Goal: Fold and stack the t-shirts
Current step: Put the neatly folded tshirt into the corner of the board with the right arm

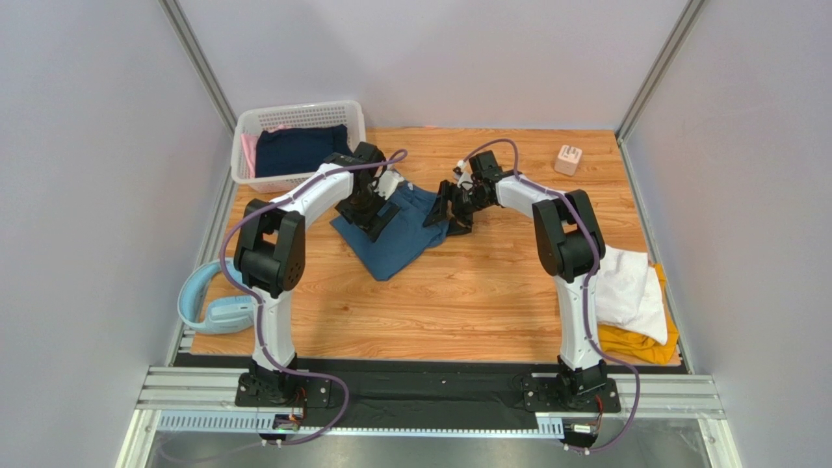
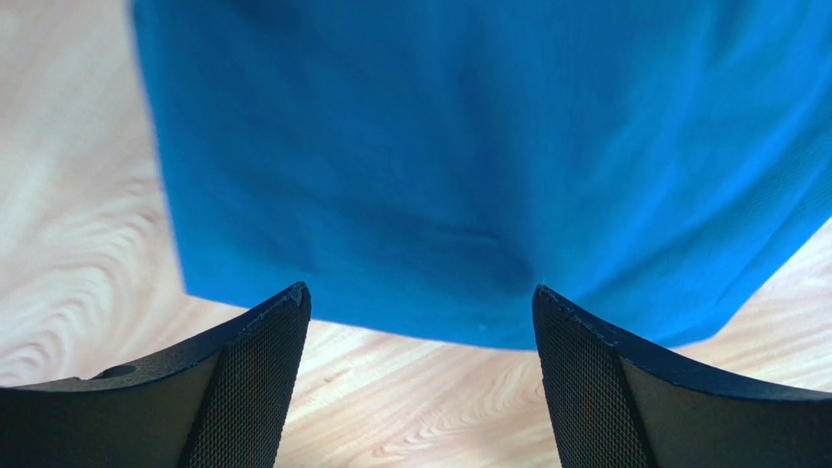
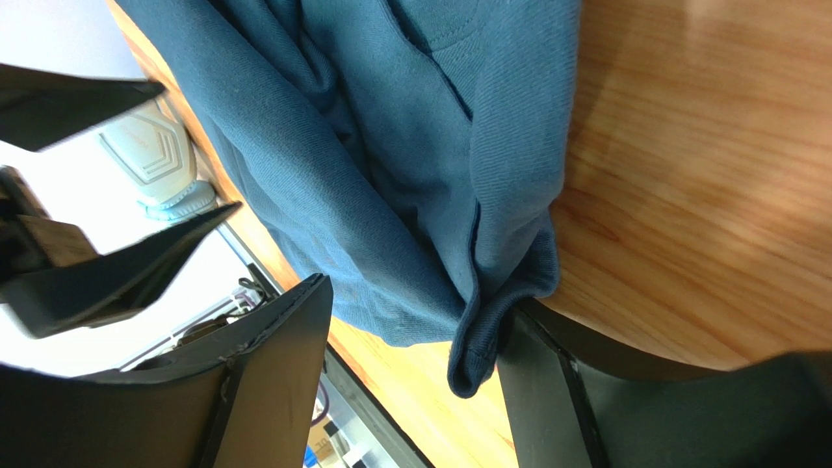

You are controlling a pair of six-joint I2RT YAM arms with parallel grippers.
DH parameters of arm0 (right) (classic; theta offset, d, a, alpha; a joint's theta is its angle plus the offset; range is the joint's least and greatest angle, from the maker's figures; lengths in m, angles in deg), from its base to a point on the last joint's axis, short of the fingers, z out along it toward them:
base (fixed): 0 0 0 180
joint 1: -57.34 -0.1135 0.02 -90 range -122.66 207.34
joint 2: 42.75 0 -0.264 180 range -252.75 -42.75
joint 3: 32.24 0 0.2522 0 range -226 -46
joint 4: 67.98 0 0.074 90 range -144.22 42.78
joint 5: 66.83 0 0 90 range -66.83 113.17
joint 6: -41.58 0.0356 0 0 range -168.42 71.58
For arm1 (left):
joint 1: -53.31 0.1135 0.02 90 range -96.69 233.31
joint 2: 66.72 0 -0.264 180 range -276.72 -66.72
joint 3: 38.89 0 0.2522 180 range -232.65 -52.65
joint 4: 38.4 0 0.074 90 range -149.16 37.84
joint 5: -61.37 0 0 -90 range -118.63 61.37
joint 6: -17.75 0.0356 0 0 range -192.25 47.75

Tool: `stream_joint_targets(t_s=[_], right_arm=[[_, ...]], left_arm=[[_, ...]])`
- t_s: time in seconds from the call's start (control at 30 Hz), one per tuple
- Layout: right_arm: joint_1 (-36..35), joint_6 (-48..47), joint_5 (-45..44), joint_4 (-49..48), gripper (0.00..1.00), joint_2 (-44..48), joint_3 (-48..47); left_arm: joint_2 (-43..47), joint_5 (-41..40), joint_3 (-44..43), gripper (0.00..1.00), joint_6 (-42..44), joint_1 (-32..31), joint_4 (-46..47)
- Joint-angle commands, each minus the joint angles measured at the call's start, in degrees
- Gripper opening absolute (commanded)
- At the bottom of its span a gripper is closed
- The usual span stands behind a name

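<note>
A pale-blue rounded plastic item (image 1: 210, 297) is lying at the 8 o'clock edge of the light-grained wooden table (image 1: 469, 292). At 11 o'clock a white lattice plastic basket (image 1: 249, 132) is holding a dark navy garment (image 1: 298, 148), with a sliver of pink cloth (image 1: 250, 154) beside it.

I am hanging my left gripper (image 1: 376, 226) over the 10 o'clock corner of the large teal-blue cotton t-shirt (image 1: 395, 244), which is lying as a rumpled, roughly folded patch just toward 12 o'clock from the table's middle. My left wrist view is showing what the top view is hiding. The black mesh-textured fingers (image 2: 244, 390) of the left gripper (image 2: 418, 292) are standing wide apart with nothing between them. The teal tee (image 2: 469, 146) is lying smooth, its straight edge just beyond their tips, with bare wood around.

My right gripper (image 1: 449, 214) is sitting at the cloth's 2 o'clock edge. Seen from the right wrist, the jaws of the right gripper (image 3: 418, 307) are standing apart. The teal tee (image 3: 391, 146) is creasing into soft folds here, and its bunched hem is touching one finger (image 3: 547, 390), unpinched. Open wood is stretching toward 3 o'clock.

At 1 o'clock a small beige cube (image 1: 568, 158) is sitting alone. At 4 o'clock a folded white tee (image 1: 630, 288) is resting on a mustard-yellow tee (image 1: 635, 343) near the table's edge.
</note>
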Motion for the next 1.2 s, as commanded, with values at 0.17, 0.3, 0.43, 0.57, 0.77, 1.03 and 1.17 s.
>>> stream_joint_targets(t_s=[0.17,0.3,0.43,0.57,0.77,1.03,1.17], right_arm=[[-2.55,-0.81,-6.82,3.53,0.68,-1.92,2.21],[-2.91,-0.28,-5.94,2.91,0.69,-1.48,2.55],[-3.61,0.51,-5.24,1.33,0.72,-0.96,3.52],[-4.57,1.12,-4.89,0.71,0.72,-0.78,3.70],[-5.63,2.88,-3.22,-0.69,0.56,-1.57,2.65],[-5.81,4.02,-2.69,-1.31,0.00,-1.05,2.47],[-5.11,3.50,-3.12,-0.52,0.00,3.16,2.82]], left_arm=[[-3.15,-0.06,-4.56,0.88,0.22,-0.06,-0.13],[-3.77,0.12,-4.65,0.88,0.40,-0.33,-0.31],[-4.20,0.47,-4.65,0.88,0.31,-1.03,-0.40],[-4.73,0.82,-4.74,0.88,0.40,-1.99,-0.83],[-4.65,1.96,-5.26,0.89,0.40,-2.88,-1.62],[-3.33,2.05,-3.95,0.90,1.01,-3.05,-2.07],[0.27,2.05,-2.28,0.90,1.36,-2.35,-1.89]])
